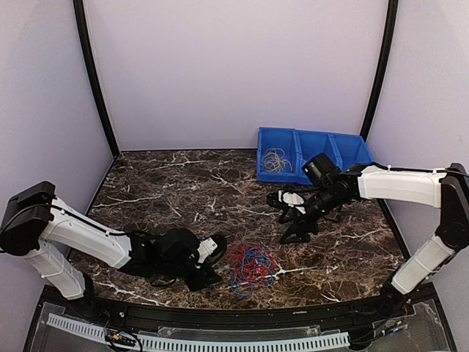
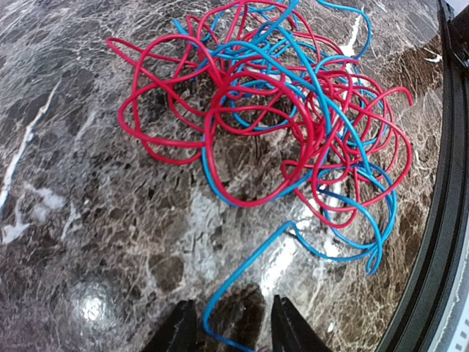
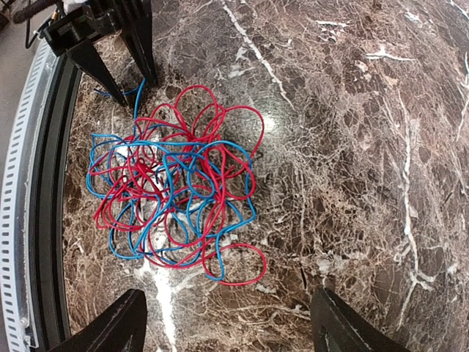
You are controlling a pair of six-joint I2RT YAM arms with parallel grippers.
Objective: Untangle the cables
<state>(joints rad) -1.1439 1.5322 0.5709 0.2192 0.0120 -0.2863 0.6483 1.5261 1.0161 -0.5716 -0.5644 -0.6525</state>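
Observation:
The cables (image 1: pixel 250 268) lie as a tangle of red and blue loops on the marble table, near its front edge. My left gripper (image 1: pixel 218 262) is low on the table just left of the tangle. It is open in the left wrist view (image 2: pixel 231 334), with a stray blue loop (image 2: pixel 242 282) lying between its fingers, not pinched. My right gripper (image 1: pixel 284 220) hovers above and to the right of the tangle. It is wide open and empty in the right wrist view (image 3: pixel 227 330), which looks down on the tangle (image 3: pixel 176 194).
A blue bin (image 1: pixel 322 144) with three compartments stands at the back right; yellow cables (image 1: pixel 275 160) lie in its left compartment. The table's black front rail (image 2: pixel 440 220) runs close beside the tangle. The left gripper (image 3: pixel 110 37) shows at the top left of the right wrist view.

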